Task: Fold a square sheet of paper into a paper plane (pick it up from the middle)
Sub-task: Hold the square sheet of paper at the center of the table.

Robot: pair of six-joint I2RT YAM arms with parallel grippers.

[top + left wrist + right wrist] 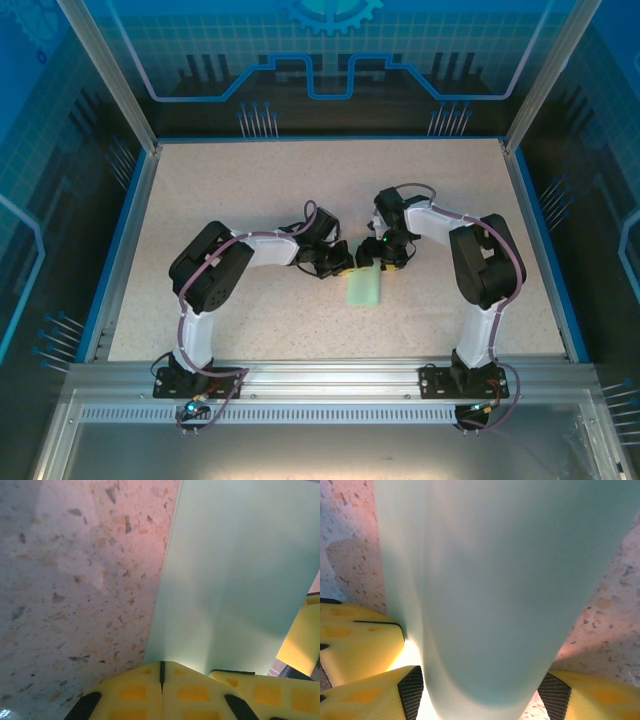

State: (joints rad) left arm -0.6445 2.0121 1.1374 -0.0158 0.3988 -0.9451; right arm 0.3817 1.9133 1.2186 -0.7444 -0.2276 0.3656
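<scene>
The pale mint-green folded sheet of paper (pixel 363 289) is seen near the middle of the speckled surface (pixel 250 180). Its edge is pinched in the left jaws, fully closed; its rounded fold is straddled by the right jaws, held wide apart.

Both arms meet mid-table over the square sheet of paper (pixel 363 288) on the speckled table (pixel 250 190).
</scene>
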